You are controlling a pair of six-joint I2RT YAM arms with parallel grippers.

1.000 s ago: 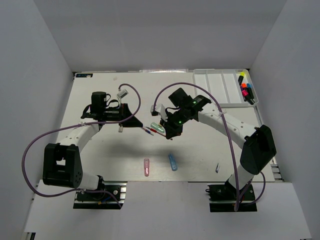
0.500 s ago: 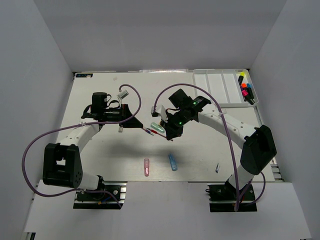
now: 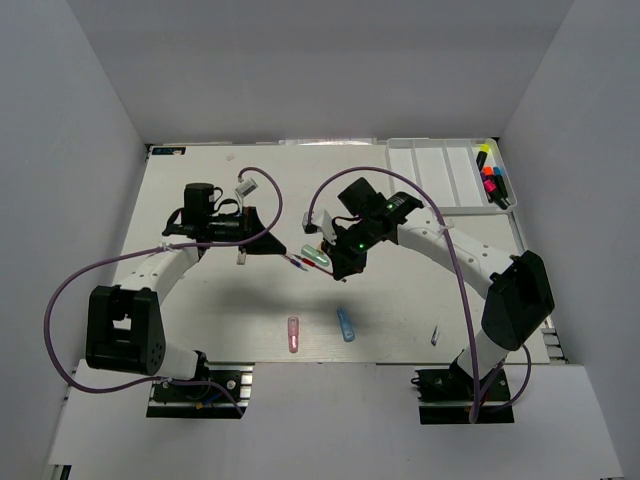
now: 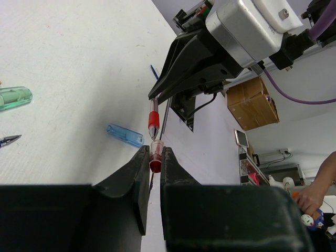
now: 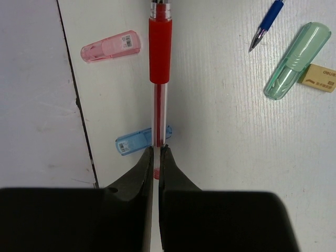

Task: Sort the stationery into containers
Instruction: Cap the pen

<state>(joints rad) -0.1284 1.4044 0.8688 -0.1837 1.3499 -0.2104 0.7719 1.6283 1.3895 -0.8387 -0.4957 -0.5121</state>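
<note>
A red pen [image 3: 298, 262] hangs above the table's middle, held at its rear end. My left gripper [image 3: 278, 251] is shut on the pen's loose cap, just off its bare tip. My right gripper [image 3: 326, 262] is shut on the rear of its clear barrel [image 5: 156, 155]. The pen's red grip shows in both wrist views [image 4: 153, 118] [image 5: 160, 50]. The white divided tray [image 3: 430, 175] stands at the back right with several highlighters [image 3: 492, 178] in its right compartment. A blue pen [image 5: 268, 21], a green capsule [image 5: 296, 60] and a tan eraser [image 5: 317, 77] lie below the pen.
A pink capsule [image 3: 293, 333] and a blue capsule [image 3: 346, 324] lie near the front edge, and both also show in the right wrist view [image 5: 110, 46] [image 5: 139, 142]. A small thin item [image 3: 435, 336] lies at the front right.
</note>
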